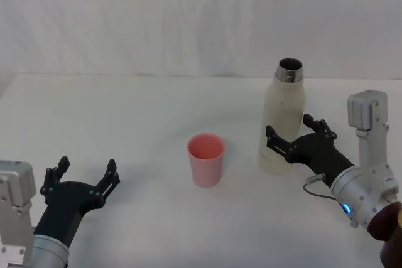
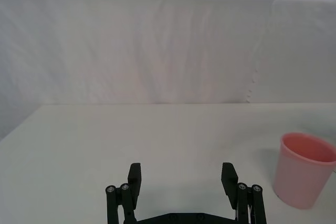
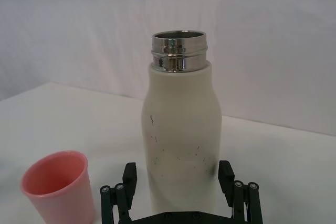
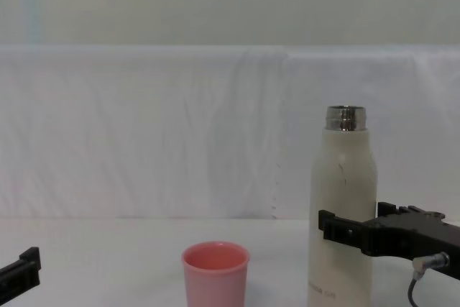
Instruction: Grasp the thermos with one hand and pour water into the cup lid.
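The thermos point(image 1: 282, 114) stands upright on the white table, cream-white with its steel neck uncapped. My right gripper point(image 1: 289, 128) is open, one finger on each side of the bottle's lower body; in the right wrist view the thermos point(image 3: 181, 124) fills the span between the fingers of the right gripper point(image 3: 177, 174), which lie close to its sides. The pink cup lid point(image 1: 205, 158) stands upright to the thermos's left, mouth up and apart from it. Near the table's front left, my left gripper point(image 1: 88, 167) rests open and holds nothing.
The white table point(image 1: 125, 111) stretches bare behind and to the left of the cup lid. A white cloth backdrop point(image 4: 180, 120) closes off the far edge. A grey cable point(image 1: 314, 180) loops at my right wrist.
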`<action>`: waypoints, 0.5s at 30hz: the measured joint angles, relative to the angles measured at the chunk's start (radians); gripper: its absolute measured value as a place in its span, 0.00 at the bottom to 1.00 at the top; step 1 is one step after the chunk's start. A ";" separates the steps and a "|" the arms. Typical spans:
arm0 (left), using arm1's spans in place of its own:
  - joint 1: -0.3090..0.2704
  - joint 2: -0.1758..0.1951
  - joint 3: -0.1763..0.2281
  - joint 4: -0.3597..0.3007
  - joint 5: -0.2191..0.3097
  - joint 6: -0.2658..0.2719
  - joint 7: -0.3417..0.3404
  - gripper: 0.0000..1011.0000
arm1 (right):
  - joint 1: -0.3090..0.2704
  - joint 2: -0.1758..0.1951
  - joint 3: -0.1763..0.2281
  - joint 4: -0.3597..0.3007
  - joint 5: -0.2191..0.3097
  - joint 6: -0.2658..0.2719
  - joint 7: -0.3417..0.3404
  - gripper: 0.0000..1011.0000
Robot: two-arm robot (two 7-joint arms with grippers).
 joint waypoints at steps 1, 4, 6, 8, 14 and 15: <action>0.000 0.000 0.000 0.000 0.000 0.000 0.000 0.99 | 0.000 0.000 0.000 0.000 -0.001 0.000 -0.001 0.99; 0.000 0.000 0.000 0.000 0.000 0.000 0.000 0.99 | 0.002 -0.003 -0.001 0.000 -0.004 -0.001 -0.004 0.99; 0.000 0.000 0.000 0.000 0.000 0.000 0.000 0.99 | 0.003 -0.005 -0.002 0.001 -0.007 -0.003 -0.006 0.99; 0.000 0.000 0.000 0.000 0.000 0.000 0.000 0.99 | 0.005 -0.007 -0.003 0.002 -0.008 -0.004 -0.006 0.99; 0.000 0.000 0.000 0.000 0.000 0.000 0.000 0.99 | 0.014 -0.015 -0.006 0.012 -0.017 -0.008 -0.010 0.99; 0.000 0.000 0.000 0.000 0.000 0.000 0.000 0.99 | 0.016 -0.016 -0.006 0.013 -0.019 -0.009 -0.011 0.99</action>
